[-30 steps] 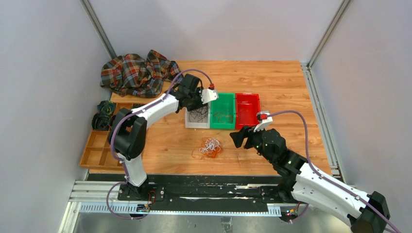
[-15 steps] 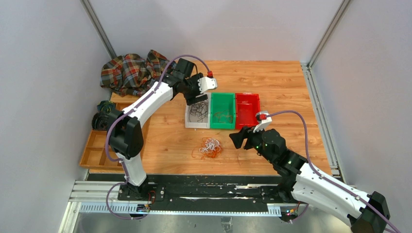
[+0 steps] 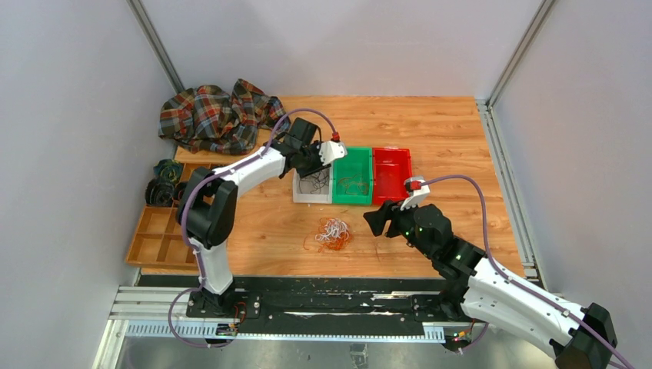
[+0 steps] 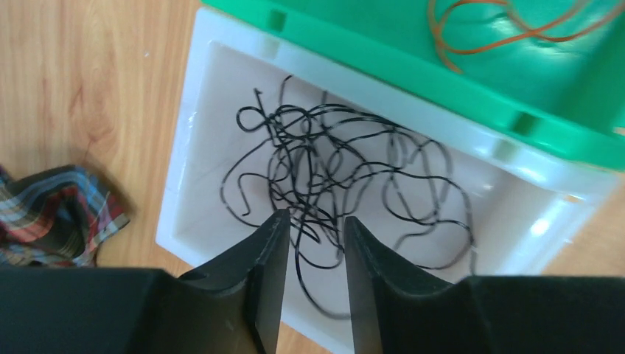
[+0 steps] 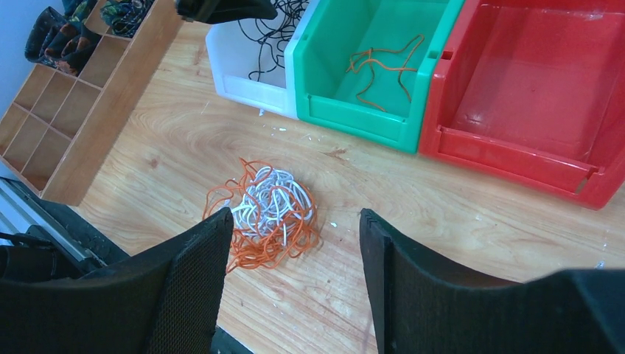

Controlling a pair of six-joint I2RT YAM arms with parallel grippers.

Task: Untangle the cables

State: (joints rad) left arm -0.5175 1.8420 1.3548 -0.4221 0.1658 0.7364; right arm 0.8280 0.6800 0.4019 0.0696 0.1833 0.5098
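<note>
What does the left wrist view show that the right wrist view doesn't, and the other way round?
Only left wrist: a corner of the plaid cloth. Only right wrist: the red bin, the orange-and-white cable bundle on the table, the wooden organizer. Both: the white bin with black cables, and the green bin holding an orange cable.

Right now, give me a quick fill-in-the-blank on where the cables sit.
The black cables lie in the leftmost bin, which is ____. The loose orange cable lies in the middle bin, which is ____. The tangled pile on the table mixes orange and ____ cables. Missing: white, green, white.
</note>
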